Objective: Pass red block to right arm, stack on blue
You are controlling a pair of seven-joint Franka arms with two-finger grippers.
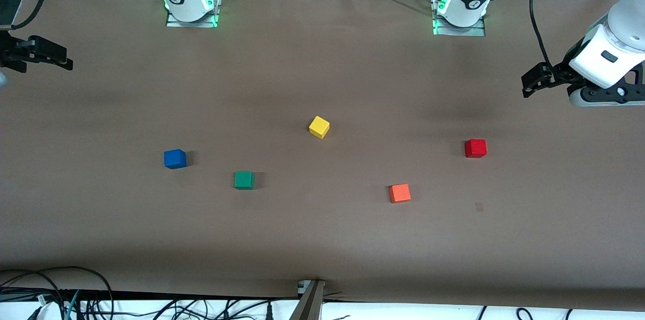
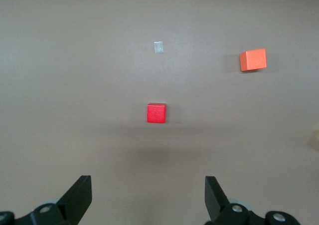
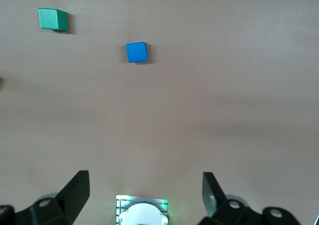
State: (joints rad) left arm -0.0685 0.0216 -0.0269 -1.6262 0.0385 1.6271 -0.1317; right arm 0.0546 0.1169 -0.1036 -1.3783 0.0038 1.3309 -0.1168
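The red block (image 1: 475, 148) sits on the brown table toward the left arm's end; it also shows in the left wrist view (image 2: 156, 113). The blue cube (image 1: 175, 158) sits toward the right arm's end and shows in the right wrist view (image 3: 136, 52). My left gripper (image 1: 527, 84) hangs open and empty over bare table at the left arm's end, apart from the red block; its jaws stand wide in its wrist view (image 2: 148, 182). My right gripper (image 1: 63, 57) hangs open and empty over the right arm's end of the table, apart from the blue cube (image 3: 145, 177).
A yellow cube (image 1: 319, 127) sits mid-table. A green cube (image 1: 244, 180) lies beside the blue one, an orange cube (image 1: 400, 193) nearer the front camera than the red block. A small grey patch (image 1: 479, 206) marks the cloth. Arm bases (image 1: 189, 5) (image 1: 459, 7) stand at the table's top edge.
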